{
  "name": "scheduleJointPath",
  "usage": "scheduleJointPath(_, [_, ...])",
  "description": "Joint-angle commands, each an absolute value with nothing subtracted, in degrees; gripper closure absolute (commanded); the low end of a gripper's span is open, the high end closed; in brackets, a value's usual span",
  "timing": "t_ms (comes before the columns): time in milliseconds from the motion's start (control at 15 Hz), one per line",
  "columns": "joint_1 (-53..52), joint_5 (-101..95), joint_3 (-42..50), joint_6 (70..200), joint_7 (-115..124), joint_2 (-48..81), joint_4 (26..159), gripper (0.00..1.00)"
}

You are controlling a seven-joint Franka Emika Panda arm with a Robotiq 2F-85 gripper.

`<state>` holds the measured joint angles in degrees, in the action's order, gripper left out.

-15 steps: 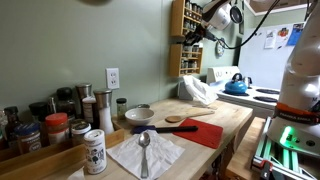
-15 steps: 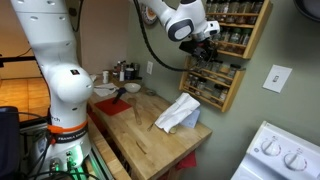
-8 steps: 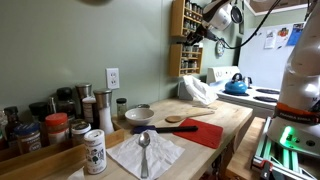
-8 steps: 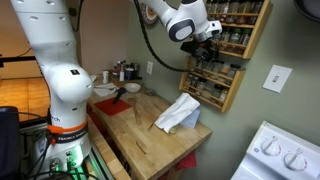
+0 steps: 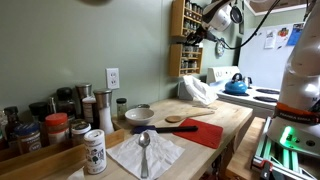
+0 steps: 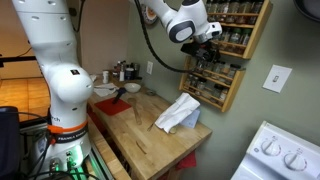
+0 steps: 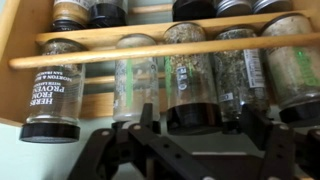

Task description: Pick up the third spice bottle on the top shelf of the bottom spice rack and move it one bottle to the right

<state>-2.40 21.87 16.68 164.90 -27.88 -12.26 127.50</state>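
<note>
Exterior view, rack: the light-brown wooden bottom spice rack [image 5: 188,62] hangs on the green wall at the upper right of the frame; its jars are too small to count here.
Exterior view, arm: the black two-finger gripper [image 5: 196,36] is right up at the rack fronts, top right. The jaws can't be read at this size.
Exterior view, other angle: the bottom spice rack [image 6: 213,88] sits right of centre, below the wider wooden rack [image 6: 236,22]. The gripper [image 6: 207,44] hovers just above it, level with its top shelf.
Wrist view, shelf: a pale wooden rail [image 7: 90,56] crosses the upper half, with a row of jars behind it.
Wrist view, target: the small glass spice jar of green herbs [image 7: 190,80] is dead centre, third from the rack's left edge, seated in its slot between its neighbours.
Wrist view, jaws: the gripper [image 7: 185,150] fills the bottom of the frame, its fingers spread wide on either side of that jar and clamping nothing.
Done: approach and line-up, by my reading.
Left: close, lift out, shift one place right, set down. The neighbouring slot looks occupied, so it'll be tight.
</note>
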Motion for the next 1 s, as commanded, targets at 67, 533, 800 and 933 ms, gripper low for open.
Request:
scheduleJointPath(67, [-3.7, 23.8, 17.6, 165.5, -30.4, -11.9, 127.6, 0.49])
scheduleJointPath(533, [-3.5, 23.6, 17.5, 165.5, -31.1, -11.8, 127.5, 0.69])
scheduleJointPath(800, [-3.2, 23.4, 17.8, 165.5, -31.2, -13.0, 127.9, 0.69])
scheduleJointPath(933, [-3.3, 23.6, 18.1, 165.6, -31.6, -13.6, 128.2, 0.69])
